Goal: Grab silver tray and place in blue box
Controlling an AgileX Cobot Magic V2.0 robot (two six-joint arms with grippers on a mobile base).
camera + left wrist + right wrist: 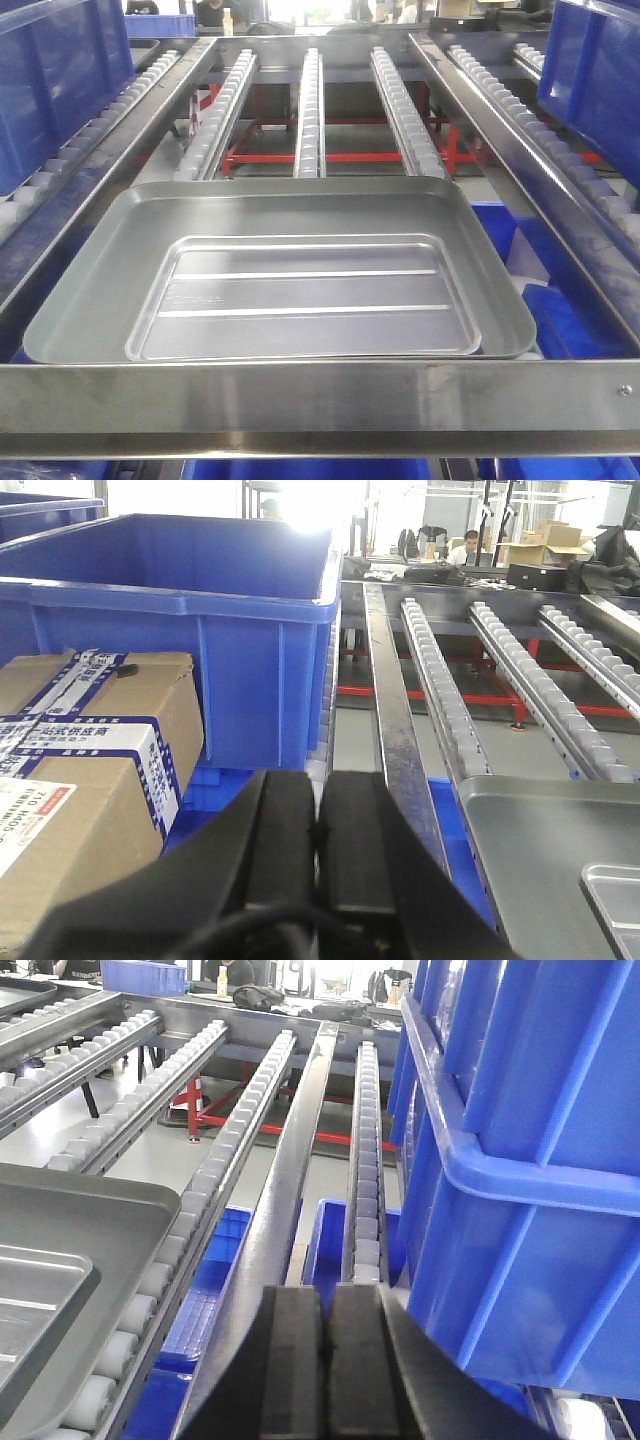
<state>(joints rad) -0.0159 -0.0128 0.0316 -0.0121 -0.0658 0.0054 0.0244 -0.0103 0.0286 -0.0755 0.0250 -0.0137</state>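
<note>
Both arms look parked. The left gripper (317, 830) has its black fingers pressed together with nothing between them, and the right gripper (328, 1332) is the same, closed and empty. Each sits low outside the steel roller rack (310, 110), I'd guess to keep the middle free.

The shallow shiny silver tray with two ribs (305, 300) is in the centre of the rack at the near end. It lies flat and open side up. The flat steel front bar (320, 400) probably stops it from rolling off. The ribbed tray's long axis runs left to right across the roller lanes, ribs parallel to it, so each arm faces a short end.

The big blue ribbed plastic crate (200, 610) on the left is open-topped, which is why I take it for the target. The blue crates on the right (540, 1190) seem stacked. Taped cardboard cartons (90, 760) sit by the left gripper.
</note>
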